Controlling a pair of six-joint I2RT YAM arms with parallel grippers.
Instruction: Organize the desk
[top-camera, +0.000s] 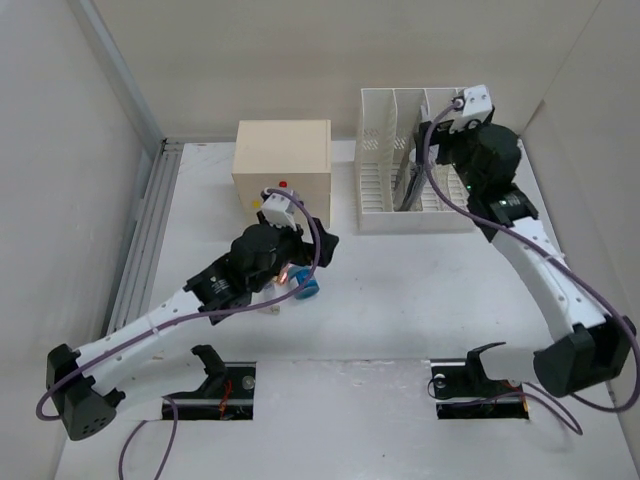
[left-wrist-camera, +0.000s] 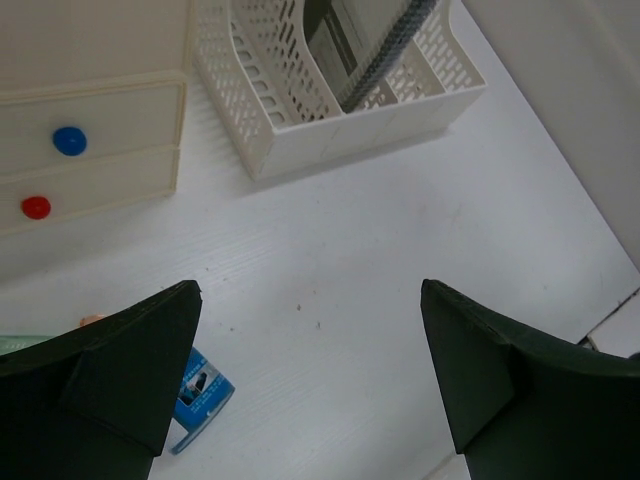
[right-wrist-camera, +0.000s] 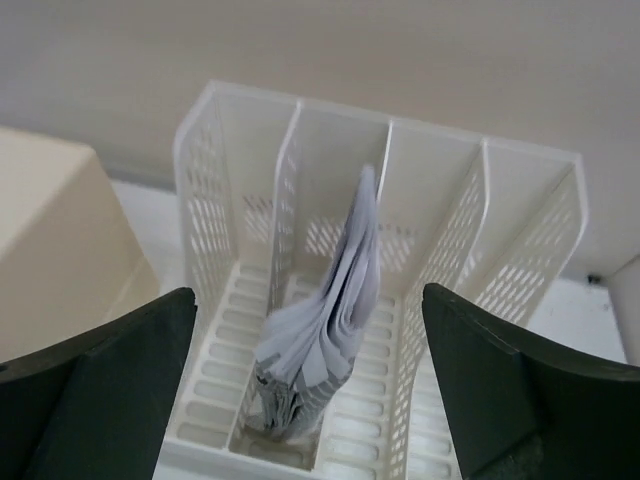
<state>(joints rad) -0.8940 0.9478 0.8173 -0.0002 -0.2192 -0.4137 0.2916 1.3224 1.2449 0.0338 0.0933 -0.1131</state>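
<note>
Left gripper (left-wrist-camera: 310, 300) spread wide, empty, hovering over desk (left-wrist-camera: 400, 250), flat white top under everything. Slide toward blue pack (left-wrist-camera: 200, 395) close by, centre it, drop straight. Right gripper (right-wrist-camera: 308, 298) likewise parted, empty, above papers (right-wrist-camera: 345, 270) in rack (right-wrist-camera: 530, 225); lift clear before swinging.

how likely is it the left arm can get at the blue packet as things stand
Probably yes. The left gripper hangs open over the desk, and the blue packet lies beside one finger, partly hidden by it. Nothing stands between them, though a small sideways shift looks needed to centre on it.
</note>
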